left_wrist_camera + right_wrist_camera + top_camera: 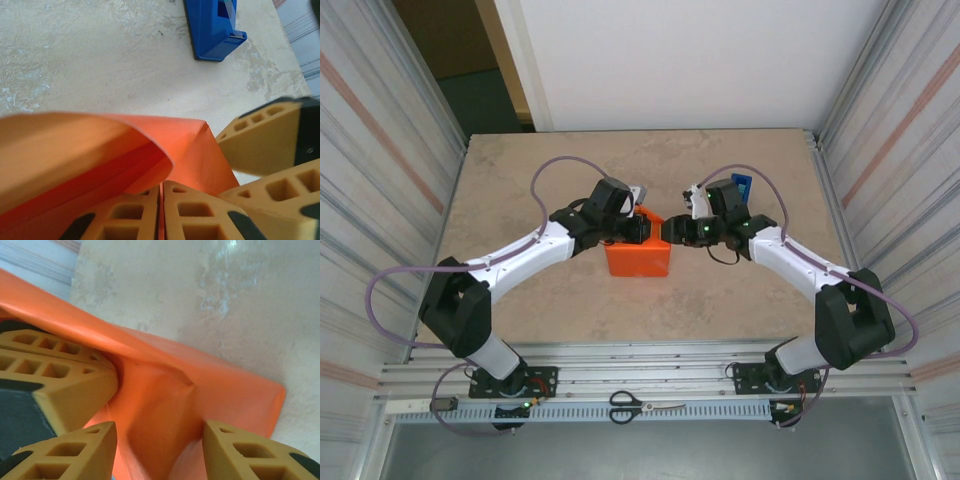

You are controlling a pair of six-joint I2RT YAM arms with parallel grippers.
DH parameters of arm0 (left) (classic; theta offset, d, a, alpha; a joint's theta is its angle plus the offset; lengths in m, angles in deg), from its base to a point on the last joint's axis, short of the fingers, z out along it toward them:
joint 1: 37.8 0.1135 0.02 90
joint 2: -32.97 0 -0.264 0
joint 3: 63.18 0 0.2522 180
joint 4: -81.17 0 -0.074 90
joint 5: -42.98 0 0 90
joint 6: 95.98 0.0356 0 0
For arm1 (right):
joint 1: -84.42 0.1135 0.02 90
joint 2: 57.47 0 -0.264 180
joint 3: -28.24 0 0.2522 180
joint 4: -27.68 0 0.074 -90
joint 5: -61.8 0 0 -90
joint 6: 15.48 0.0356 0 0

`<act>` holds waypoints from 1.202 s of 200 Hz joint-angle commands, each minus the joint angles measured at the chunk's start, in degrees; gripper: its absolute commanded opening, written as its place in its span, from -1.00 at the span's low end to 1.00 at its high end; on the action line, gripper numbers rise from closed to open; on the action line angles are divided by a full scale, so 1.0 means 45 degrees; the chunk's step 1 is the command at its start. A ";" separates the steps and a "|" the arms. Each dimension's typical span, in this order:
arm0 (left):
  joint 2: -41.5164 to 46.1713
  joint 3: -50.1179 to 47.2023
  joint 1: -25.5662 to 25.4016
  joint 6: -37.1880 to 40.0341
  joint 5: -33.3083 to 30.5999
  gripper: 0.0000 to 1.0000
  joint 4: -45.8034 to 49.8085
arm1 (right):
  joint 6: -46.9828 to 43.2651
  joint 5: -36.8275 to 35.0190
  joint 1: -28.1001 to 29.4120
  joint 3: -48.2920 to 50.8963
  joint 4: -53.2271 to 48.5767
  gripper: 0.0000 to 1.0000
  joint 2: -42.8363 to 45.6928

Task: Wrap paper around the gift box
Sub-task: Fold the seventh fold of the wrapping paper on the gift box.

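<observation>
The orange paper (638,258) lies folded over a block-shaped parcel at the table's middle; the gift box is hidden under it. My left gripper (642,228) reaches in from the left at the parcel's far edge. In the left wrist view its jaws (161,212) are shut on a thin flap of the paper (195,150), which curls up ahead of them. My right gripper (672,232) comes in from the right. In the right wrist view its fingers (245,452) stand part open by the paper.
A blue tape dispenser (742,188) stands behind the right gripper and appears again as the blue tape dispenser (212,25) in the left wrist view. Scissors (645,406) lie on the near rail between the arm bases. Metal walls flank the beige table (520,180).
</observation>
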 commanded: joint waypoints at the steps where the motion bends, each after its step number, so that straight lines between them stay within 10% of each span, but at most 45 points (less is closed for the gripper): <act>1: 0.0061 -0.0591 -0.0023 0.0003 -0.0378 -0.80 0.1136 | -0.4050 0.0130 -0.0287 -0.0676 -0.0348 -0.08 0.0143; 81: 0.0228 -0.0606 -0.0021 0.0055 -0.0496 -0.80 0.0979 | -1.2038 0.3727 -0.1134 -0.2893 -0.1375 -0.21 -0.2169; 176: 0.0228 -0.0543 -0.0025 0.0067 -0.0488 -0.81 0.0999 | -1.4313 0.4017 -0.1012 -0.4300 -0.3073 -0.21 -0.3641; 240: 0.0238 -0.0522 -0.0001 0.0047 -0.0546 -0.81 0.1016 | -1.4618 0.4166 -0.0796 -0.4843 -0.3602 -0.84 -0.4193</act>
